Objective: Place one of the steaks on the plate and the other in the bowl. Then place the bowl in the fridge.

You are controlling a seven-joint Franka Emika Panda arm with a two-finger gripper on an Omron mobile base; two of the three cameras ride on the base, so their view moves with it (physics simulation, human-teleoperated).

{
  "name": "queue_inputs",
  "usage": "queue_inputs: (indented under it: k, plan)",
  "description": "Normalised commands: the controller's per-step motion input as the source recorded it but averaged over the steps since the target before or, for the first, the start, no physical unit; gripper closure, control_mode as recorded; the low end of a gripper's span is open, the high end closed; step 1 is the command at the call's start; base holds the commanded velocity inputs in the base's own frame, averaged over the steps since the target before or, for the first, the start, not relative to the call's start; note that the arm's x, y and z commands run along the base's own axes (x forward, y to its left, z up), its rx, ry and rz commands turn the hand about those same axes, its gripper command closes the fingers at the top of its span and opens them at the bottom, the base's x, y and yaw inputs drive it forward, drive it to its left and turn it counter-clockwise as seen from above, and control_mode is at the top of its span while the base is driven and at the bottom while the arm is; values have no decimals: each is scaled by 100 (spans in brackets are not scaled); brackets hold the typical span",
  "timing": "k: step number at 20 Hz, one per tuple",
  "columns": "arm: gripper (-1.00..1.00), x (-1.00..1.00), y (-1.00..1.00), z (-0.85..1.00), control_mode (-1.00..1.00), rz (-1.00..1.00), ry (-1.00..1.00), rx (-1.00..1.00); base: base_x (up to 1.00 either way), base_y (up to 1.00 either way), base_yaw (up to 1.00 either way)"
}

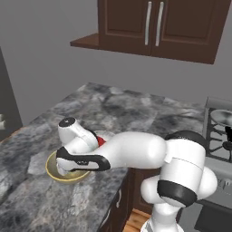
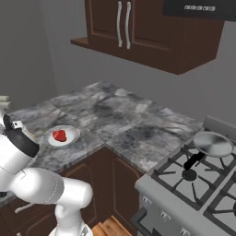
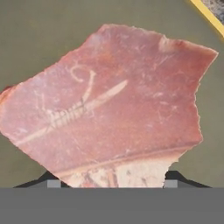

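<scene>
Steak in bowl [image 3: 109,105]: a flat red piece of meat lay inside the tan bowl [image 1: 56,174], near the front edge of the tabletop [image 1: 118,113].
Steak on plate [image 2: 59,135]: it sat in the middle of the white plate [image 2: 72,137], by the tabletop's front edge.
Hand [image 3: 109,183]: it hung low over the bowl, its two tips spread apart on either side of the meat; whether they touched it was unclear.

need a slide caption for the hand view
Close over a steak lying in the bowl, gripper fingertips straddling its near edge.
</scene>
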Motion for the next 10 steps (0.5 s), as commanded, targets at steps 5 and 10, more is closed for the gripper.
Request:
queue_inputs:
  k: [5,10]
  plan:
    - [-100,0,0,2,-100,0,0,0,0,0,0]
    - [-100,-4,0,30,-100,-2,1,-1,0,0,0]
